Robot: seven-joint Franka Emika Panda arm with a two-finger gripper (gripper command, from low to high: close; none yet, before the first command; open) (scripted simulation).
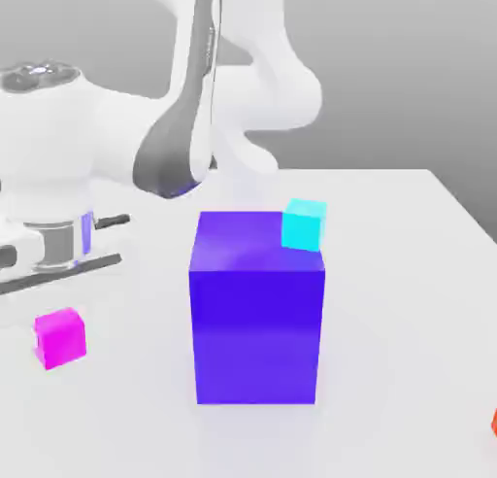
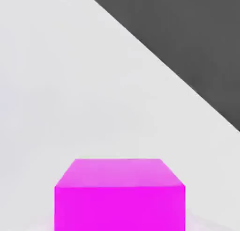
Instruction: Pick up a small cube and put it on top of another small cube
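Apart from blue block [image 1: 256, 321], magenta cube [image 1: 60, 338]

The big blue block [image 1: 256, 321] at the centre looks like smooth plastic with a soft gloss. Toward nine o'clock in the exterior view, the white arm [image 1: 116, 136] has a glossy plastic-looking shell; the pale table [image 1: 408, 311] looks smooth.
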